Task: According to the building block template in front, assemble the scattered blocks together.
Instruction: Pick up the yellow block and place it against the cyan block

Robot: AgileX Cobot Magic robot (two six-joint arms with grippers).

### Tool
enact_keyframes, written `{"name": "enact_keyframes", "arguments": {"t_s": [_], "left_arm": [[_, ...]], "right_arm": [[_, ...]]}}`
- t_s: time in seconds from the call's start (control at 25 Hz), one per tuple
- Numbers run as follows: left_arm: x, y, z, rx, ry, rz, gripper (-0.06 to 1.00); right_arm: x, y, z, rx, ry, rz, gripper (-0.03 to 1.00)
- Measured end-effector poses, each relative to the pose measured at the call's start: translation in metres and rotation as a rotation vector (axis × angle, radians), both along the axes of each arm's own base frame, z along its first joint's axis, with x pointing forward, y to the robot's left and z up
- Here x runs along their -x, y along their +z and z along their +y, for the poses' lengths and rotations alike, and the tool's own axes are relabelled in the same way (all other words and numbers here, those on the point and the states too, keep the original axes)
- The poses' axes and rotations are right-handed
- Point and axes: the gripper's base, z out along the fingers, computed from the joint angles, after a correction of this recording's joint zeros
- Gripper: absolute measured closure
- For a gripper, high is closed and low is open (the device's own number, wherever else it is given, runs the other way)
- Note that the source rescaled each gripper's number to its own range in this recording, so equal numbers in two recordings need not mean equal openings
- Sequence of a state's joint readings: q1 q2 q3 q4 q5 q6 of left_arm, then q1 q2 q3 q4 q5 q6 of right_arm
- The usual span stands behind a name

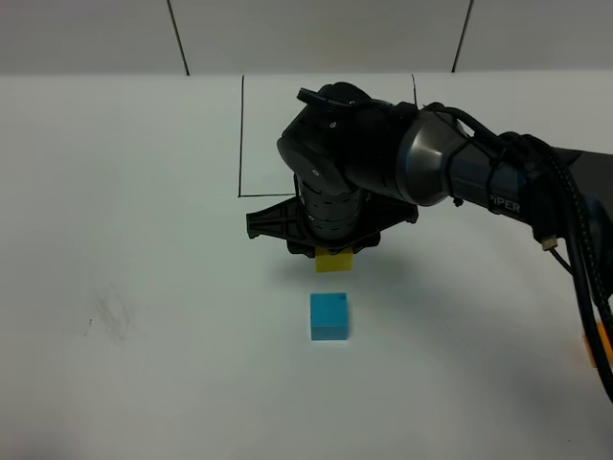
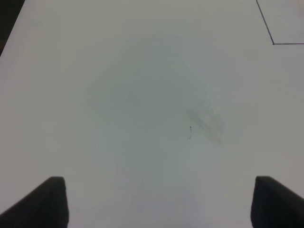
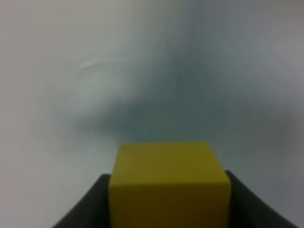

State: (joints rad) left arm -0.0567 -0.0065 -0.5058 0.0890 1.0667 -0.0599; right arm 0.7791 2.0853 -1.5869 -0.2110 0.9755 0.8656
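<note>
**A:** So, the high camera first. Where are the blocks?

**B:** The right arm [image 1: 498, 182] reaches across the middle. Its right claw [image 1: 331, 247] points down, and the yellow block [image 1: 333, 261] shows just under it. The cyan block [image 1: 329, 316] sits on the white worktop [image 1: 144, 402], nearer the camera. It is close to the yellow one but apart from it.

**A:** And the drawn frame?

**B:** Lines of the black frame [image 1: 239, 134] show behind the arm, which covers most of its inside. A grey smudge [image 1: 110, 316] marks the worktop on the left.

**A:** Left wrist view?

**B:** The left claw [image 2: 161, 204] stands wide, with only bare worktop between its dark fingertips [image 2: 47, 202]. The smudge lies beyond them, and a corner of the frame is farther off.

**A:** Right wrist view?

**B:** The yellow block fills the gap, with a dark finger [image 3: 90, 209] against each flank. The claw is narrow and gripping it. The block is held clear of the worktop.
</note>
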Motion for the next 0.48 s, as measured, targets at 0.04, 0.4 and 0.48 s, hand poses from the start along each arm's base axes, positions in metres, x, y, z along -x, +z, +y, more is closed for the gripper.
{"name": "enact_keyframes", "arguments": {"t_s": [0.04, 0.4, 0.48], "left_arm": [[0.0, 0.0, 0.0, -0.001, 0.0, 0.0, 0.29], [0.0, 0.0, 0.0, -0.001, 0.0, 0.0, 0.29], [0.0, 0.0, 0.0, -0.001, 0.0, 0.0, 0.29]], "right_arm": [[0.001, 0.0, 0.001, -0.001, -0.004, 0.001, 0.71], [0.003, -0.007, 0.004, -0.002, -0.057, 0.013, 0.71], [0.002, -0.012, 0.004, 0.005, -0.062, 0.023, 0.71]]}}
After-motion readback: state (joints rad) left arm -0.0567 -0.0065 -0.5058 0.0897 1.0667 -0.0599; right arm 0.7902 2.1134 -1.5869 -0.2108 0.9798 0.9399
